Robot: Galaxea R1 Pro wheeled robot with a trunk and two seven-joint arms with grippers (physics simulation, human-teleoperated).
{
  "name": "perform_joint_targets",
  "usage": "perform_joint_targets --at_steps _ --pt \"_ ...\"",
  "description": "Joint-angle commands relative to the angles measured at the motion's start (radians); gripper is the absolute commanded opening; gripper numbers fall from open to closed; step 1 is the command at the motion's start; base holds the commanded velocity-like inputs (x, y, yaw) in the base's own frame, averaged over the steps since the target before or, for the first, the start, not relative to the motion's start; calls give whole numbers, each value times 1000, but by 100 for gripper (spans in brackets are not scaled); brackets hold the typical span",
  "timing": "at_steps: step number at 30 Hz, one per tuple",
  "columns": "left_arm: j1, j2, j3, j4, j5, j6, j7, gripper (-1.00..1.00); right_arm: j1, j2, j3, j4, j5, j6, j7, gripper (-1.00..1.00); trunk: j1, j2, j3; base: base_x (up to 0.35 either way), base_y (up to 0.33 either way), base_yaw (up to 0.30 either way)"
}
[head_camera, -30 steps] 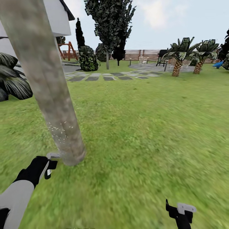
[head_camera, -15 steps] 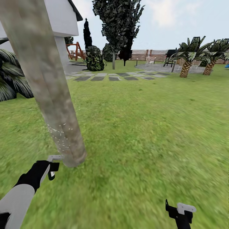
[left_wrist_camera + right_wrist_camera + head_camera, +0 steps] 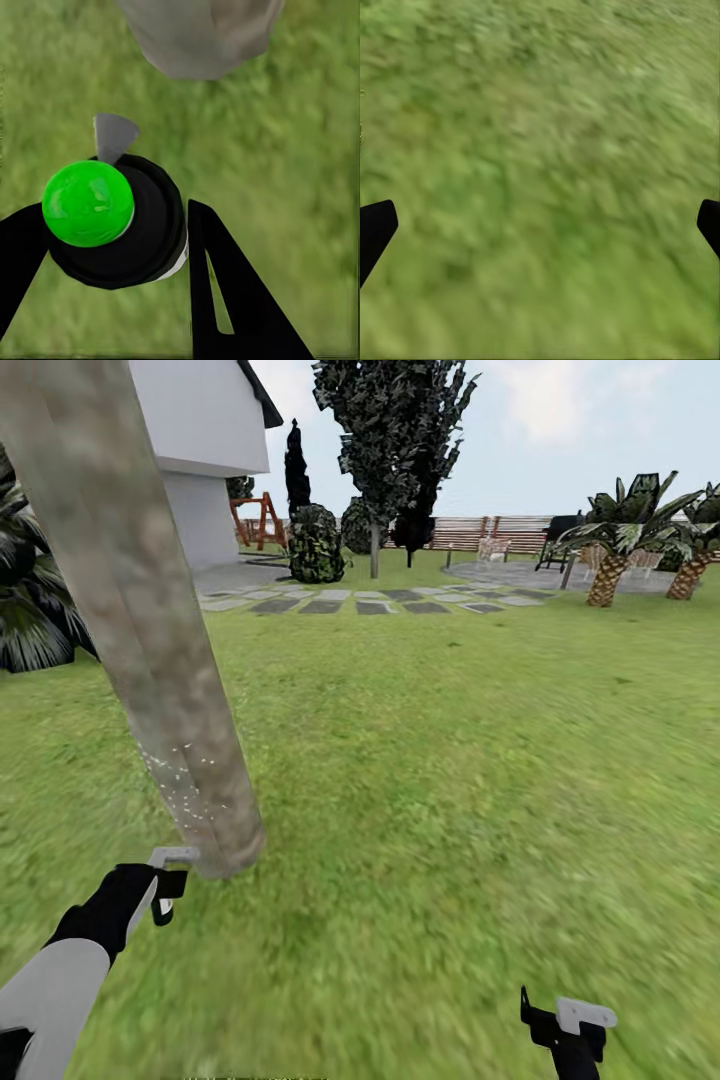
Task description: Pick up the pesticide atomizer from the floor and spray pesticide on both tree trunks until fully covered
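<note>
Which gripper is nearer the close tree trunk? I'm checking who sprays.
Left. The left gripper sits right beside the trunk base; the right gripper hangs far off over grass.

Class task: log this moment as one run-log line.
left gripper: shut on atomizer | nozzle at tree trunk base | pesticide specks low | right gripper: open, empty

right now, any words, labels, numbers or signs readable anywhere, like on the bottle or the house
None: no readable text in any view.
The pesticide atomizer in the left gripper shows a plain green top and a black body, no label.
The white house and fence carry no sign.
</note>
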Motion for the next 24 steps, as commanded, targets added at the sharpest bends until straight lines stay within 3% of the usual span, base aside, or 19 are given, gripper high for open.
perform_joint_targets --at_steps 1,7,18,24 --pt "0 0 0 1 0 0 0 -100 0 0 0 0 0 0 0 100 0 0 0 0 -276 276" --pt "0 -2 0 2 -1 0 0 -100 0 0 0 0 0 0 0 100 0 0 0 0 -276 265" --pt "0 -2 1 1 -2 0 1 -100 0 -3 0 0 0 0 0 100 0 0 0 7 -276 12" --pt "0 -1 1 1 -3 0 1 -100 0 -2 0 0 0 0 0 100 0 0 0 181 -235 0"
